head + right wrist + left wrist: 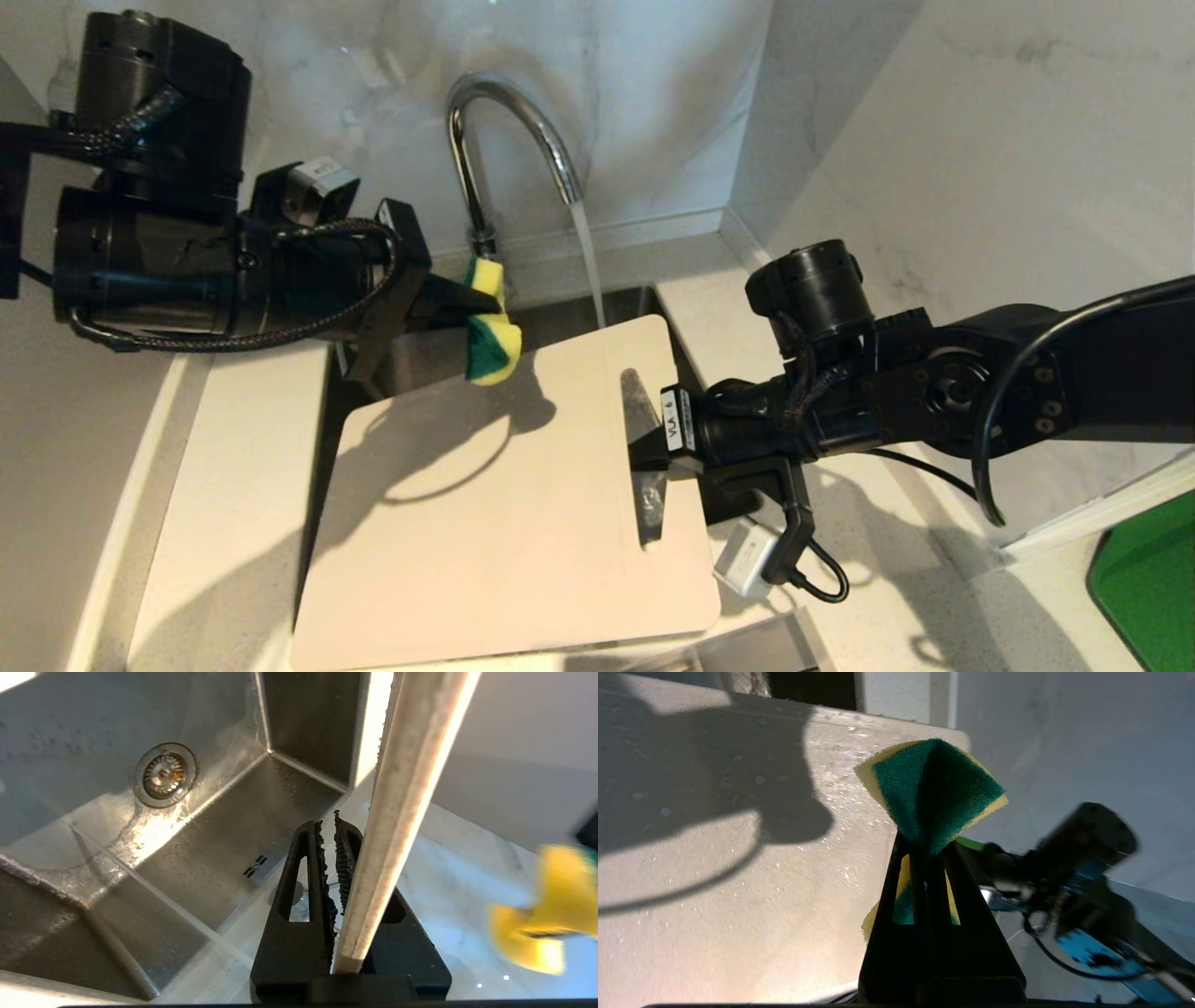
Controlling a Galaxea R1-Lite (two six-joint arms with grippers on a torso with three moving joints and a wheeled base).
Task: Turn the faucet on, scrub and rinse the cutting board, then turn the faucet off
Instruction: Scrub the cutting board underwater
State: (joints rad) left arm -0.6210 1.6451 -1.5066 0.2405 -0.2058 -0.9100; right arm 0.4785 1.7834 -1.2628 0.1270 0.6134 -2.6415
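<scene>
The faucet (509, 140) rises at the upper centre of the head view, its chrome arch curving toward the right, and a stream of water (586, 266) falls from the spout past the far edge of the cutting board (495, 523). The board fills the lower centre of that frame, a beige-white slab held above the sink (224, 849), its handle slot (644, 457) running along its right-hand end. The right gripper (653, 446) reaches in from the right of the frame and is clamped on the board at that slot; in the right wrist view the board's thin edge (402, 826) runs between the ribbed fingers (299, 891), with the steel basin and its drain strainer (163, 774) in the upper left behind. The left gripper (467, 313) comes in from the upper left of the head view, fingers pinched tight on a yellow and green sponge (490, 327), which is folded and hangs just above the middle of the board's far edge, beside the faucet's base. In the left wrist view the sponge (931, 788) fans out beyond the closed fingertips at centre frame, and the board's surface (738, 858) on the left is speckled with water droplets. A green object (1153, 579) shows at the lower right corner of the head view, on the pale countertop (233, 485).
</scene>
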